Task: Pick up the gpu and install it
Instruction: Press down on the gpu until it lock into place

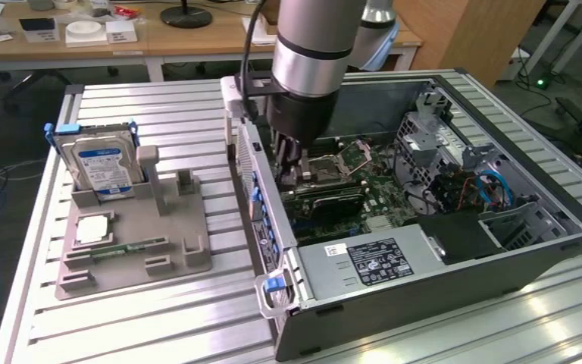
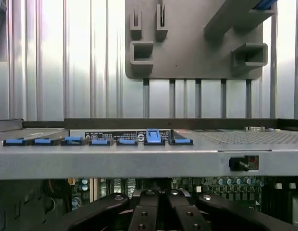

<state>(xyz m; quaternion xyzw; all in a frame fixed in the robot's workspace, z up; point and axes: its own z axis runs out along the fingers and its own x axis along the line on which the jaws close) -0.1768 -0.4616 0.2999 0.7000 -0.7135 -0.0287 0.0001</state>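
Nearest in the exterior view is the open computer case (image 1: 442, 250), lying on its side on the slatted aluminium table (image 1: 139, 326), its power supply (image 1: 367, 262) at the near end. Just beyond that, over the green motherboard (image 1: 372, 199), the gripper (image 1: 293, 176) reaches down into the case close to the wall on the exterior view's left. Its fingers (image 2: 161, 211) are drawn fully together in the wrist view. Nothing hangs below them, and they are shut on nothing. A dark card (image 1: 332, 201) lies along the board just beside the gripper.

If the card is being seated, the judgement is plain: keep it upright and square to the slot, with its bracket end against the row of blue latches (image 2: 98, 141) on the case wall, and push straight down without rocking.

Farther off on the exterior view's left, well apart from the case, stands the grey parts holder (image 1: 134, 250) with the hard drive (image 1: 102, 163) upright in it and the memory stick (image 1: 129, 247) lying flat.
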